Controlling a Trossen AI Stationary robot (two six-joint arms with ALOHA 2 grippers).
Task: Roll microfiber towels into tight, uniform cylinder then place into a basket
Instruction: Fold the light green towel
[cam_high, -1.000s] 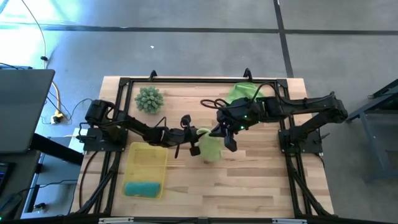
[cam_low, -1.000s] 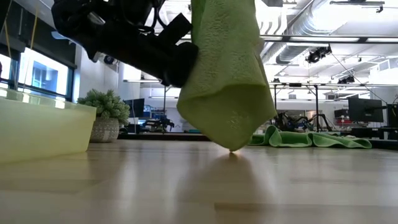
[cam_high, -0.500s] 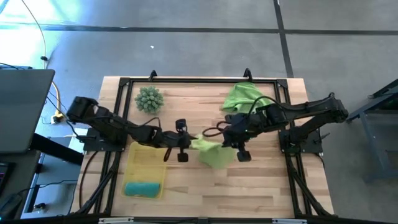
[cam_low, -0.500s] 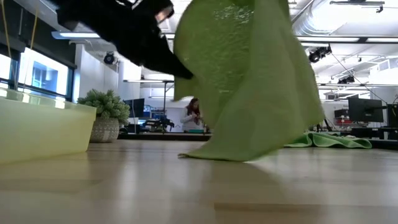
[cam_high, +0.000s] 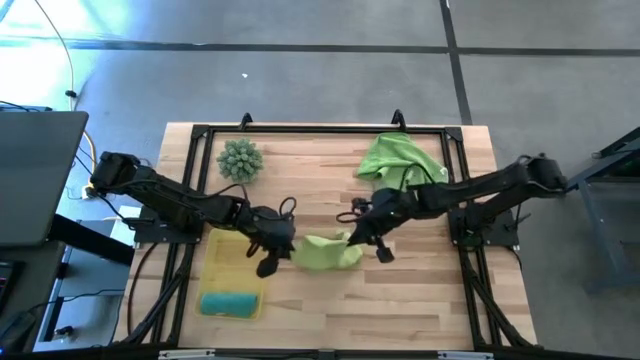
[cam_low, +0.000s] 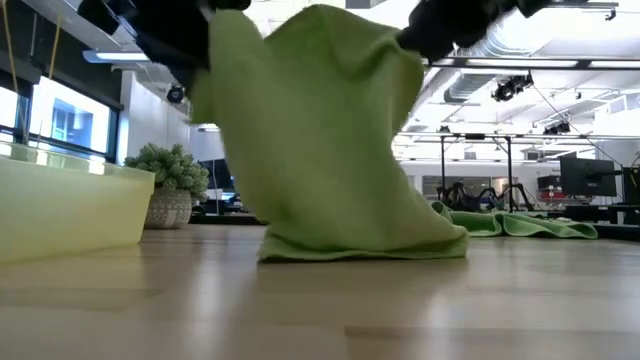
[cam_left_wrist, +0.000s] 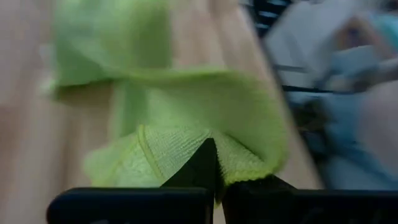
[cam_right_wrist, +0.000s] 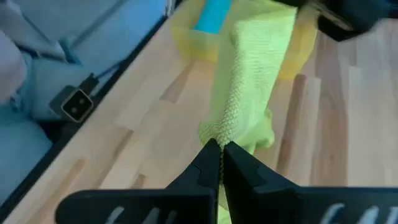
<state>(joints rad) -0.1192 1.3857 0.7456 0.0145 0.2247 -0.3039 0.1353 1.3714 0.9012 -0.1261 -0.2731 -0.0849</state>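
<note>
Lime green microfiber towel (cam_high: 327, 252) at desk (cam_high: 420, 300) centre, stretched btwn left tool (cam_high: 272, 252) & right tool (cam_high: 372, 243), each pinched tight on a corner; lower hem touches wood, likely to lay it flat for rolling. Translucent yellow plastic basket (cam_high: 232, 262) just beside.

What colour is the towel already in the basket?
Teal towel, at the basket's near end; clearest in the high view.
</note>
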